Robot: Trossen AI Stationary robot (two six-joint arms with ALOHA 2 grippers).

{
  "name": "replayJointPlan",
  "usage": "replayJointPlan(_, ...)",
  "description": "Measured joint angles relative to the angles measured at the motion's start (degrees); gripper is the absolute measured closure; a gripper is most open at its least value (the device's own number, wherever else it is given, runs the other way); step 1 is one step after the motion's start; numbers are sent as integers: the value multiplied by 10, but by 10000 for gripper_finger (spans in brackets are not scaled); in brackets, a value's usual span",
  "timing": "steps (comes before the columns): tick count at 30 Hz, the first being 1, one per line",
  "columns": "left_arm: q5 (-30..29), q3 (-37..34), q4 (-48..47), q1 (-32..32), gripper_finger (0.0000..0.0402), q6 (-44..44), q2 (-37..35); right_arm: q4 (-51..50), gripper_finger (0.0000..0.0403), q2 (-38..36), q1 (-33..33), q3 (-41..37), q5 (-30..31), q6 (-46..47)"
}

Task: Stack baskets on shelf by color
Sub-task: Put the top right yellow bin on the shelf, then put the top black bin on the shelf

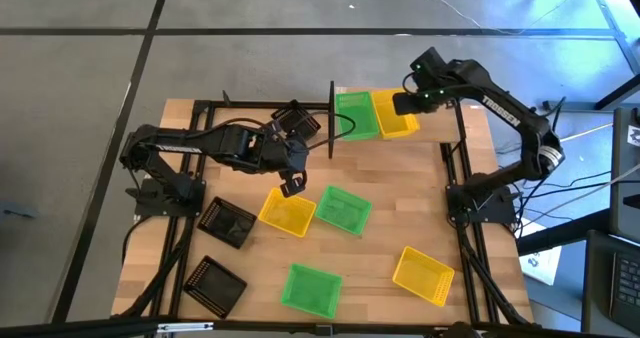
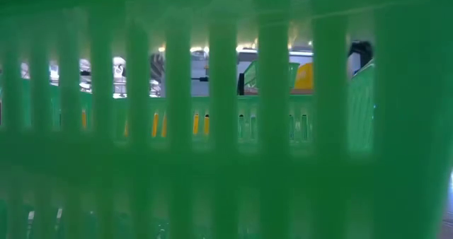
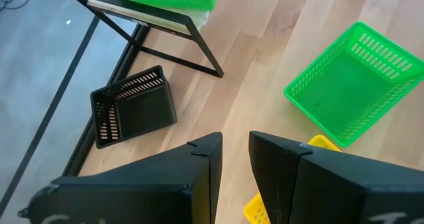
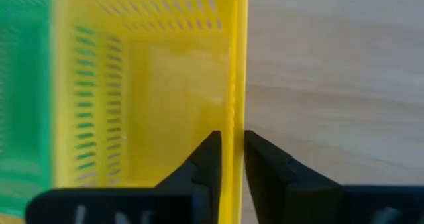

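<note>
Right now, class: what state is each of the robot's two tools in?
Left tool: open, holding nothing.
Right tool: astride a side wall of the yellow basket; gripping or released cannot be told.

Planked wooden tabletop (image 1: 380, 258) carries shelf (image 1: 445, 128) at far edge. On shelf board: green basket (image 1: 354, 115) with yellow basket (image 1: 394, 113) touching its right side.

Directly on tabletop:
- black basket (image 1: 296, 121), tipped, just left of shelf
- two black baskets (image 1: 227, 221) (image 1: 213, 283), near left
- yellow basket (image 1: 287, 211) beside green basket (image 1: 345, 209), centre
- green basket (image 1: 309, 287), near centre
- yellow basket (image 1: 423, 275), near right
</note>
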Motion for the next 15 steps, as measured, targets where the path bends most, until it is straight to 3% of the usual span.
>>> replayJointPlan(8, -8, 0, -25, 0, 333, -36, 0, 1, 340, -93, 22, 23, 54, 18)
replayJointPlan(15, 10, 0, -74, 63, 333, -197, 0, 15, 340, -186, 70, 23, 54, -3)
